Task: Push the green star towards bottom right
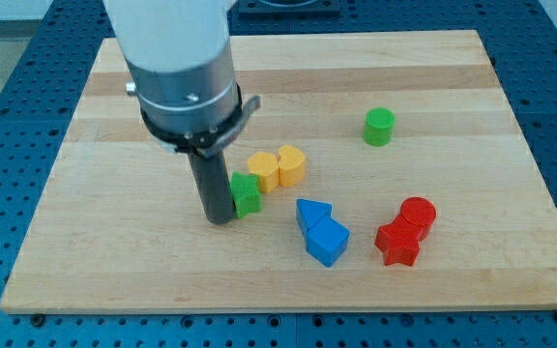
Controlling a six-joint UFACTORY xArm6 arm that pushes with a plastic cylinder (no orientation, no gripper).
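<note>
Touching the green star's left: my tip.

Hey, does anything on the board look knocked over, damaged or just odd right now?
Nothing stands out. All blocks sit flat on the wooden board. My tip is against the view's left side of the green star, which lies beside the yellow blocks. No damage shows.

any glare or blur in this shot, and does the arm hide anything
Camera view: even, soft light, only faint shadows under the blocks; no strong glare on the wooden board; focus sharp throughout. The arm's body crops out at the view's top; my tip touches the green star from the view's left, covering its left edge.
</note>
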